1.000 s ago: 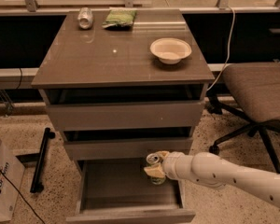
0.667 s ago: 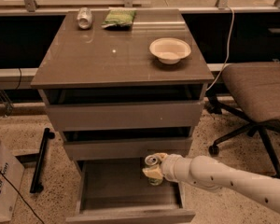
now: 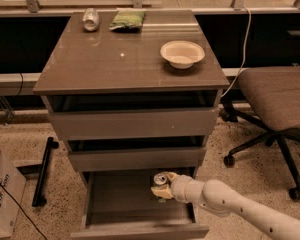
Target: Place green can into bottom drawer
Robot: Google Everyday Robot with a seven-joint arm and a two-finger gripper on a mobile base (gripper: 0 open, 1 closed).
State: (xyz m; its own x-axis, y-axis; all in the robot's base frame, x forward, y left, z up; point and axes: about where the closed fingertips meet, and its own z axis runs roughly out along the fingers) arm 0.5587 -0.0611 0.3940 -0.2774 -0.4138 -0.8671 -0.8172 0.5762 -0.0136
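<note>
Clamps the green can (image 3: 160,179) in the gripper (image 3: 163,188), pale yellowish fingers (image 3: 165,193) closed against its sides just below the rim. Shows of the can mainly a round silver top with a pull tab, turned toward the camera. Hides most of the body behind the fingers, leaving only a dark sliver beneath. Holds it inside the pulled-out bottom drawer (image 3: 115,206), at the right rear, close under the front of the middle drawer (image 3: 135,159). Impossible to tell whether it touches the drawer floor.

Reaches in from the lower right on a smooth, cream-white arm (image 3: 240,211) of rounded, tube-like segments.

Grey-brown cabinet of 3 drawers, boxy, with flat plain fronts. Lowest one the deepest: a wide rectangular box with a matte floor and thin side walls. Glossy cabinet top (image 3: 115,66), catching soft reflections. At its back left, a plain silver can (image 3: 91,19), apparently lying on its side. Just beside that, a flat, crinkled green snack bag (image 3: 127,20). Toward the right, a shallow round off-white bowl (image 3: 182,53).

Speckled, stone-like floor (image 3: 50,219). At right, a padded brown office chair (image 3: 275,96) on a black wheeled base. At left, a black bar (image 3: 44,171) lying on the floor and a cardboard box (image 3: 2,194) at the frame edge.
</note>
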